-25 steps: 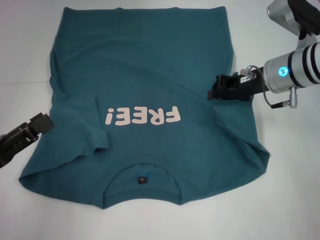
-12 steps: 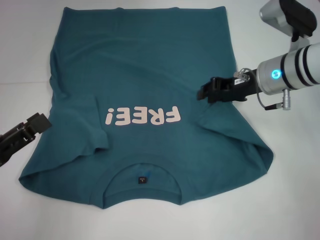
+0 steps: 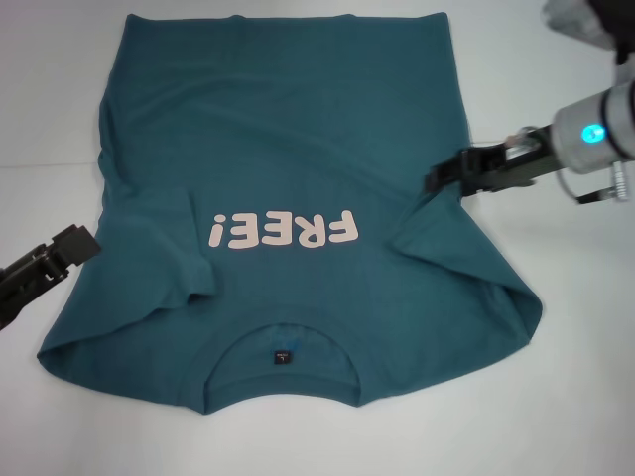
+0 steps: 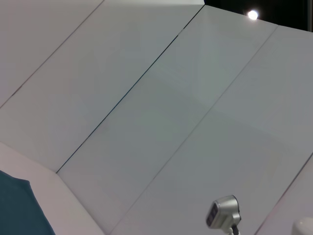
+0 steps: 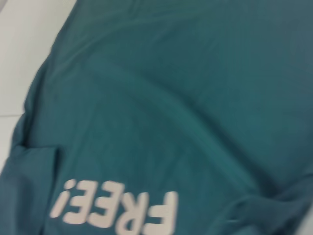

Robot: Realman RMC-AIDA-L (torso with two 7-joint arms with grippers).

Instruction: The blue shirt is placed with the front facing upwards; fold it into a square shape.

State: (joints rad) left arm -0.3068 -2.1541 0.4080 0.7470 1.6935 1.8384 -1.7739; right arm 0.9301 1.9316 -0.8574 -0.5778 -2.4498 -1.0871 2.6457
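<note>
The blue shirt [image 3: 288, 149] lies flat on the white table, front up, with pink "FREE!" lettering [image 3: 283, 231] and the collar [image 3: 283, 349] nearest me. Both sleeves are folded inward, the left one [image 3: 189, 268] and the right one [image 3: 446, 243]. My right gripper [image 3: 437, 180] hovers at the shirt's right edge, just above the folded right sleeve, holding no cloth that I can see. My left gripper [image 3: 77, 243] is held high beside the shirt's left edge, apart from it. The right wrist view looks down on the shirt [image 5: 186, 88] and its lettering [image 5: 117, 213].
White table [image 3: 566, 397] surrounds the shirt on all sides. The left wrist view shows white wall panels [image 4: 146, 112], a corner of the shirt [image 4: 14, 205], and a silver fitting [image 4: 222, 213] farther off.
My right gripper moved left over the shirt, then drew back to the right edge. The right sleeve's corner now lies folded further inward. The left arm barely shifted.
</note>
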